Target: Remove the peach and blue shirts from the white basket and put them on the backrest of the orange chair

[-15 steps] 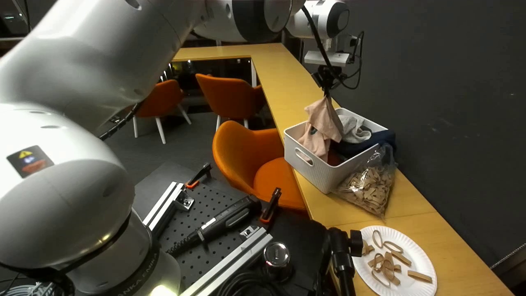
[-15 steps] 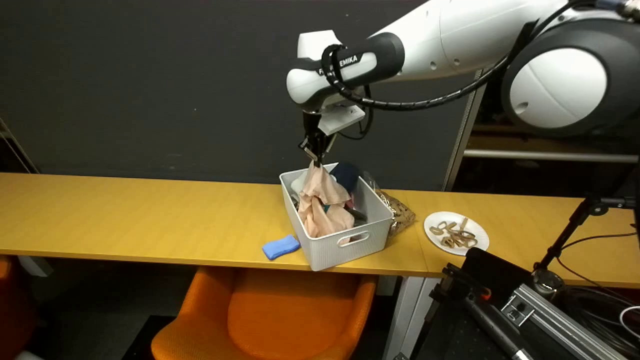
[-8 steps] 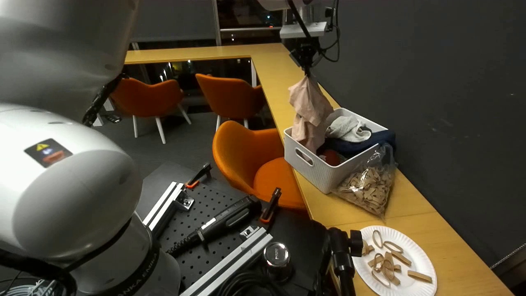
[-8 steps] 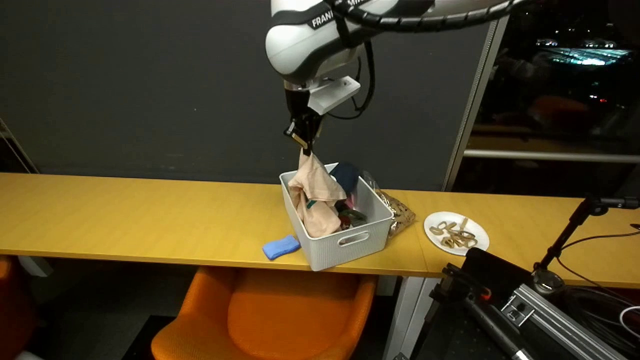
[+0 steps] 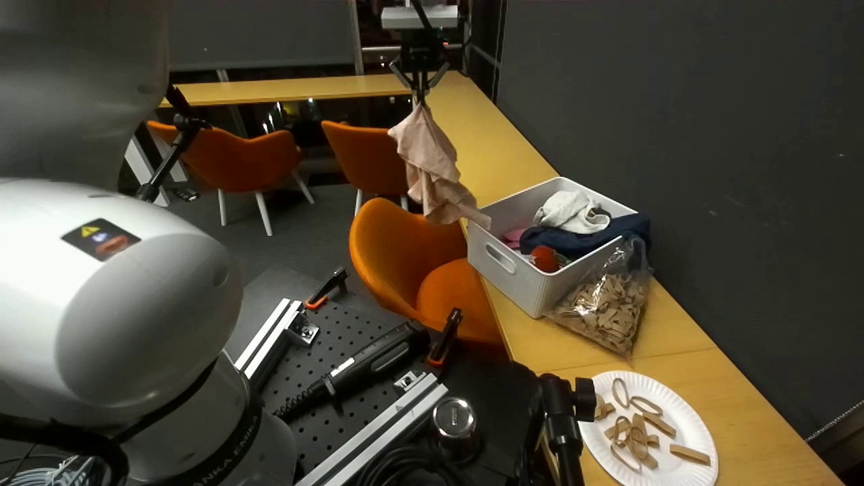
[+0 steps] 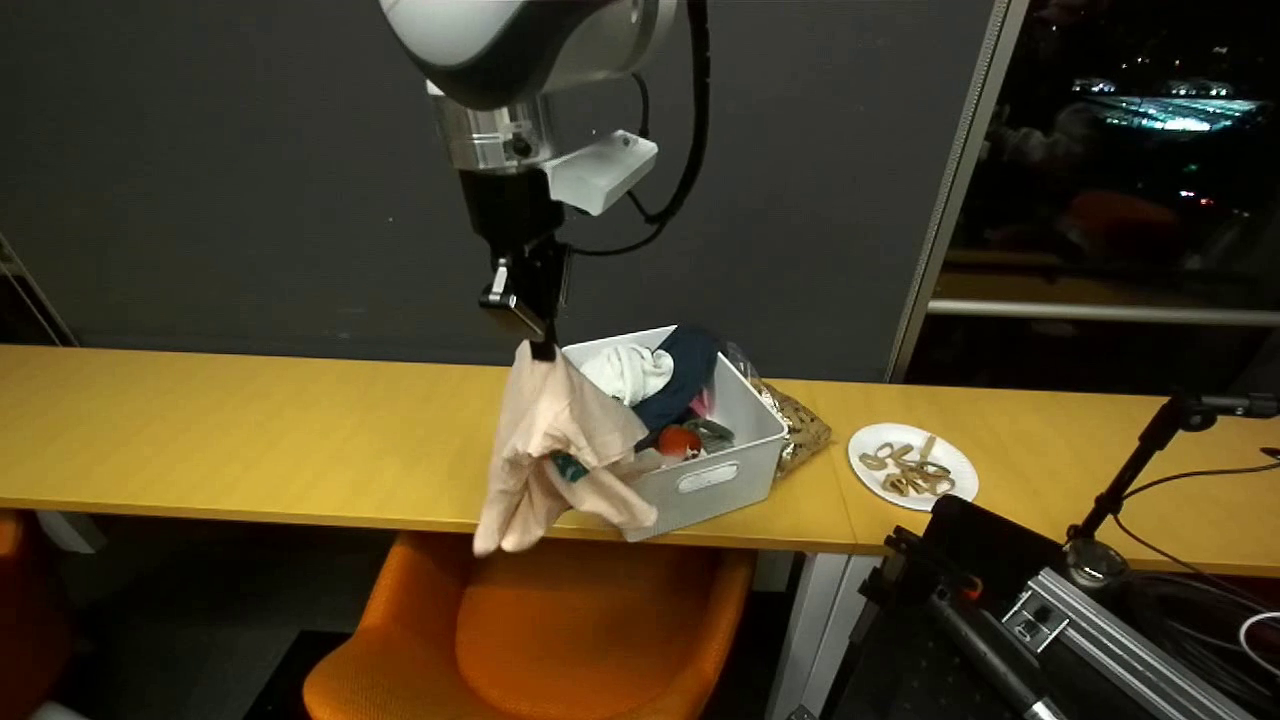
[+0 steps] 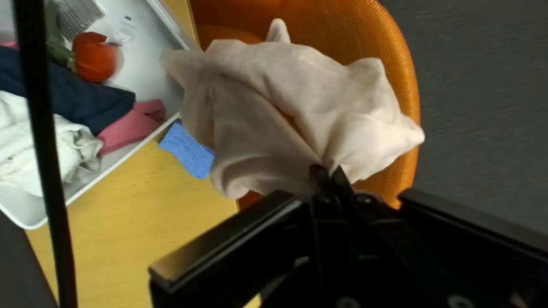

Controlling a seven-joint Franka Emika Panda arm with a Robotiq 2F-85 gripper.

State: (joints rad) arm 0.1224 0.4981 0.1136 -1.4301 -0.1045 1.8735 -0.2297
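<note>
My gripper [image 5: 421, 98] is shut on the top of the peach shirt [image 5: 432, 162], which hangs bunched below the fingers. The fingertips [image 7: 329, 170] pinch its fabric in the wrist view. The shirt [image 6: 560, 430] hangs outside the white basket [image 6: 700, 507], past the table edge, over part of the orange chair [image 6: 590, 630]. Its lower end overlaps the basket corner [image 5: 496, 256] in view; I cannot tell if they touch. A dark blue garment [image 5: 580, 237] lies in the basket, also in the wrist view [image 7: 77, 98]. The chair's backrest [image 5: 378, 243] faces the table.
A white cloth [image 5: 570, 210], a pink cloth [image 7: 132, 126] and a red vegetable-like item [image 7: 94, 57] are in the basket. A small blue cloth [image 7: 188, 149] lies beside it. A bag of brown pieces [image 5: 604, 304] and a paper plate [image 5: 702, 418] stand on the table.
The gripper has carried the peach shirt up out of the basket and sideways over the table edge toward the chair. The basket's remaining contents are now uncovered. The fingers have stayed shut.
</note>
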